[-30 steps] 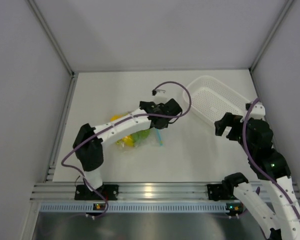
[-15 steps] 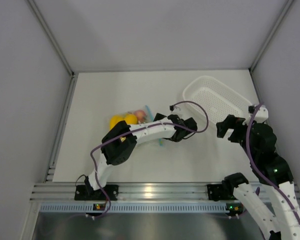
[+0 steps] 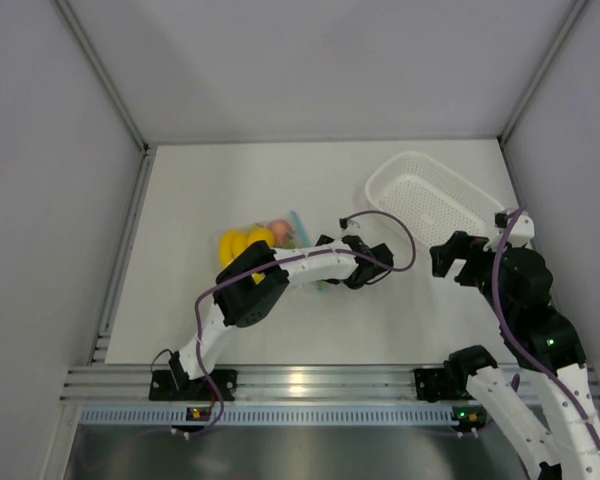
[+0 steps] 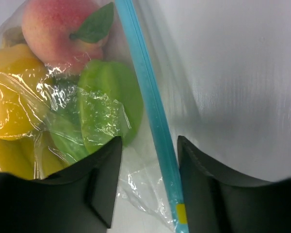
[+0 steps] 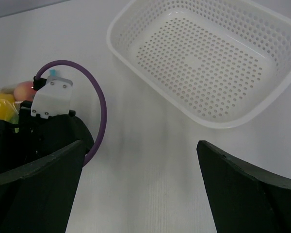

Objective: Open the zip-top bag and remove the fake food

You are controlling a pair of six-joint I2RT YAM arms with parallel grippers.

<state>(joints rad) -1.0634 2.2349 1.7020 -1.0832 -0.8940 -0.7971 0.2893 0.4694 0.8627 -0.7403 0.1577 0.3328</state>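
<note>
Zip-top bag (image 4: 94, 114) near middle of worktop (image 3: 180, 190), well apart from white basket (image 5: 117, 46) at far right corner. Fake food (image 4: 58, 29) inside. Left hand (image 4: 149, 145) spread, blue zip strip (image 4: 153, 116) between fingers, contact unclear. Right hand (image 5: 140, 165) gaping, holding nothing.

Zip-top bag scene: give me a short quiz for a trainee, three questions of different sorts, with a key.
1. True or false: the white basket holds fruit.
2. What lies between the open fingers of the left end effector? A) the blue zip strip B) a banana C) a purple cable
3. Fill in: the pink peach is ___ the zip-top bag.

Key: 1 false; 2 A; 3 inside.
</note>
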